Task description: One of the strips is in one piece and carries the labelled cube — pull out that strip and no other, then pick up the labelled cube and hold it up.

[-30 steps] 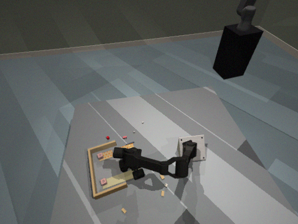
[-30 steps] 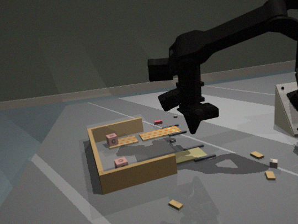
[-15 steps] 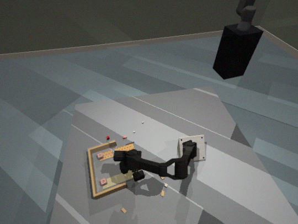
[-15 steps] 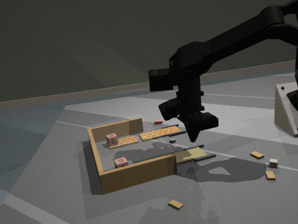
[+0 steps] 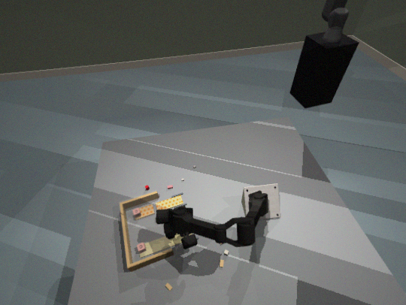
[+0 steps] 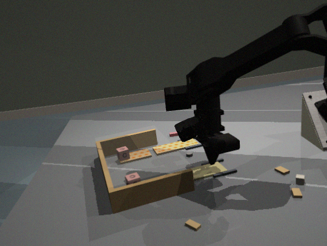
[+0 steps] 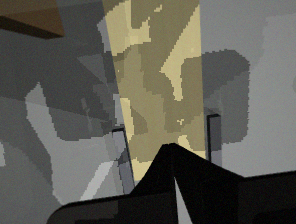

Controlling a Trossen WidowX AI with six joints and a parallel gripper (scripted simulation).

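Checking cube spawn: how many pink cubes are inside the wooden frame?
2. One pink cube sits at the frame's far corner on the orange dotted strip piece. The other sits near the front wall on the pale strip. None looks hidden.

Orange dotted strip (image 6: 176, 146); pale-yellow, seemingly plain strip (image 6: 209, 170).

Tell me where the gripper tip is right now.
In the exterior view the shut gripper points down onto the pale yellow strip's outer end, between two dark rails, outside the wooden frame.
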